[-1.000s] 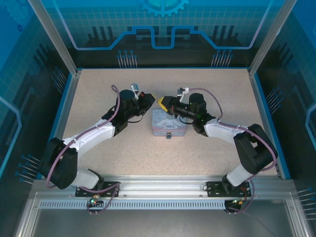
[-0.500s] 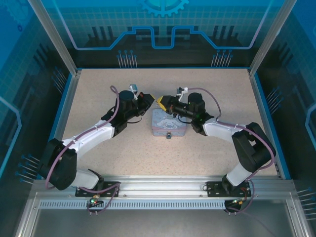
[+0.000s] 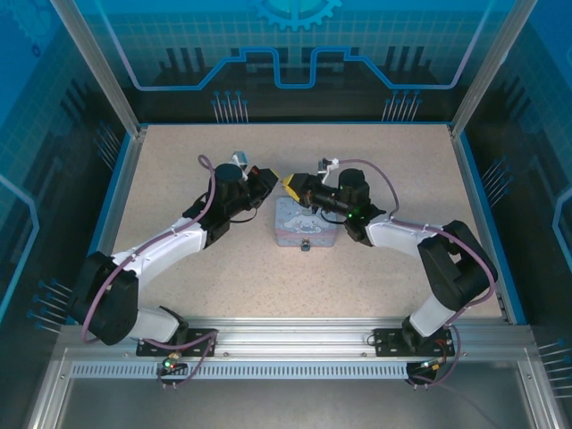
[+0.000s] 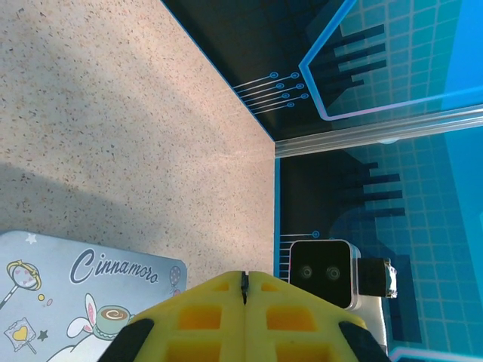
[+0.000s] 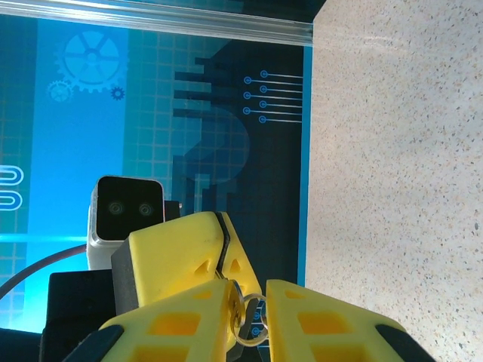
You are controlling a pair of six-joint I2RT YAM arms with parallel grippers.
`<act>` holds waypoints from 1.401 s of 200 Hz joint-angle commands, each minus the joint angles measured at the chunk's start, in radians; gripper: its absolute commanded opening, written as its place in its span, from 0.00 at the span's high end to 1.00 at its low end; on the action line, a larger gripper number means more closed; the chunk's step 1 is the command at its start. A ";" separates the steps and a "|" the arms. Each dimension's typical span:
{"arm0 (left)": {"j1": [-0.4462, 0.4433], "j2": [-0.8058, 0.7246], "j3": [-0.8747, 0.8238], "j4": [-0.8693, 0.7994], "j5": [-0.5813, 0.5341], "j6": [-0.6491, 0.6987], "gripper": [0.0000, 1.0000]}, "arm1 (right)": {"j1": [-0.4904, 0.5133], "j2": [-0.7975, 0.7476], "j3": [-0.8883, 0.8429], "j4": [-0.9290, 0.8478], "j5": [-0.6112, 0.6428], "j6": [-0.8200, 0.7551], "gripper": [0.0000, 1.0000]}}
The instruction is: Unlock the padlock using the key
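Seemingly to re-seat the key (image 5: 245,315) for insertion, the right end effector (image 5: 245,302) pinches it above the tin (image 3: 308,225), tip to tip with the left end effector (image 4: 244,277), which is pressed together, while the padlock (image 3: 305,245) sits at the tin's near edge.

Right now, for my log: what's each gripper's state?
Left gripper: shut; whether it holds anything cannot be told.
Right gripper: closed on a small ringed metal piece, apparently the key.
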 commanded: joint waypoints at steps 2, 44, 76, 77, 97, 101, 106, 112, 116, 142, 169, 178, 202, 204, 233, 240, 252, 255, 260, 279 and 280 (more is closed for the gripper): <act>-0.007 -0.038 -0.016 0.018 -0.036 -0.017 1.00 | 0.020 0.015 0.027 0.043 0.002 0.003 0.80; -0.010 -0.038 -0.022 0.020 -0.046 -0.022 1.00 | 0.025 0.021 0.059 0.048 0.000 0.001 0.82; -0.012 -0.042 -0.029 0.023 -0.049 -0.026 1.00 | 0.025 0.026 0.065 0.047 0.004 0.004 0.82; -0.012 -0.042 -0.029 0.022 -0.049 -0.026 1.00 | 0.026 0.028 0.066 0.048 0.004 0.004 0.82; -0.013 -0.048 -0.034 0.022 -0.053 -0.028 1.00 | 0.026 0.032 0.068 0.049 0.004 0.007 0.83; -0.012 -0.048 -0.035 0.022 -0.055 -0.028 1.00 | 0.024 0.034 0.068 0.050 0.003 0.008 0.84; -0.013 -0.050 -0.035 0.020 -0.057 -0.028 1.00 | 0.024 0.034 0.068 0.051 0.003 0.008 0.85; -0.013 -0.053 -0.037 0.018 -0.060 -0.027 1.00 | 0.025 0.035 0.068 0.051 0.005 0.008 0.86; -0.013 -0.054 -0.037 0.017 -0.061 -0.028 1.00 | 0.025 0.036 0.067 0.051 0.004 0.008 0.87; -0.013 -0.061 -0.038 0.010 -0.072 -0.024 1.00 | 0.024 0.033 0.062 0.053 0.004 0.008 0.90; -0.013 -0.066 -0.036 0.006 -0.077 -0.022 1.00 | 0.025 0.031 0.057 0.048 0.001 0.004 0.97; -0.013 -0.068 -0.037 0.005 -0.077 -0.023 1.00 | 0.025 0.031 0.056 0.048 0.000 0.004 1.00; -0.013 -0.071 -0.037 0.004 -0.080 -0.024 1.00 | 0.023 0.030 0.059 0.046 0.001 0.005 1.00; -0.013 -0.072 -0.037 0.004 -0.080 -0.024 1.00 | 0.022 0.031 0.059 0.046 0.000 0.005 1.00; -0.012 -0.083 -0.039 -0.003 -0.079 -0.018 0.96 | 0.021 0.024 0.054 0.039 -0.001 -0.006 1.00; -0.012 -0.089 -0.036 -0.007 -0.079 -0.011 0.81 | 0.019 0.018 0.048 0.036 -0.001 -0.011 1.00; -0.010 -0.101 -0.034 -0.027 -0.077 0.002 0.55 | 0.014 0.004 0.039 0.028 -0.001 -0.020 1.00; -0.009 -0.107 -0.034 -0.032 -0.078 0.006 0.49 | 0.013 0.000 0.039 0.024 0.000 -0.022 1.00; -0.007 -0.117 -0.033 -0.043 -0.078 0.014 0.41 | 0.009 -0.008 0.011 0.019 0.000 -0.026 1.00; -0.003 -0.157 -0.034 -0.109 -0.088 0.056 0.18 | -0.007 -0.041 -0.023 0.000 -0.002 -0.040 1.00; -0.003 -0.160 -0.033 -0.113 -0.089 0.059 0.17 | -0.007 -0.043 -0.024 -0.002 -0.002 -0.042 1.00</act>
